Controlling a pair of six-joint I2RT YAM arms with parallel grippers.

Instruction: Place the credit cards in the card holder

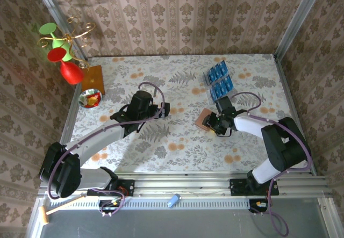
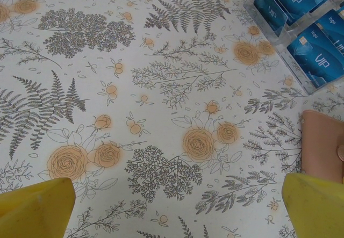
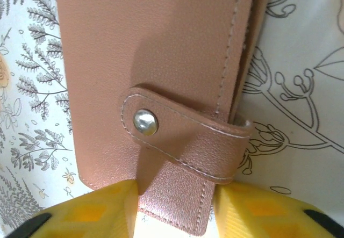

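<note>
The salmon-brown card holder (image 1: 200, 122) lies closed on the floral table, its snap strap (image 3: 183, 141) fastened. My right gripper (image 1: 211, 125) is closing on the card holder, with the yellow fingers (image 3: 91, 212) on both sides of the strap's loose end (image 3: 185, 195). Several bright-blue credit cards (image 1: 217, 71) stand in a clear plastic rack behind it, and the left wrist view shows them at top right as credit cards (image 2: 317, 52) marked VIP. My left gripper (image 1: 164, 109) hovers open over bare tablecloth, its fingertips (image 2: 37, 206) wide apart, with the card holder's edge (image 2: 322, 141) at right.
A wooden board (image 1: 92, 79), a red and green glass stand (image 1: 62, 55) and a small bowl (image 1: 90, 98) sit at the back left. Metal frame posts and patterned walls enclose the table. A blue object (image 1: 173, 200) lies on the front rail.
</note>
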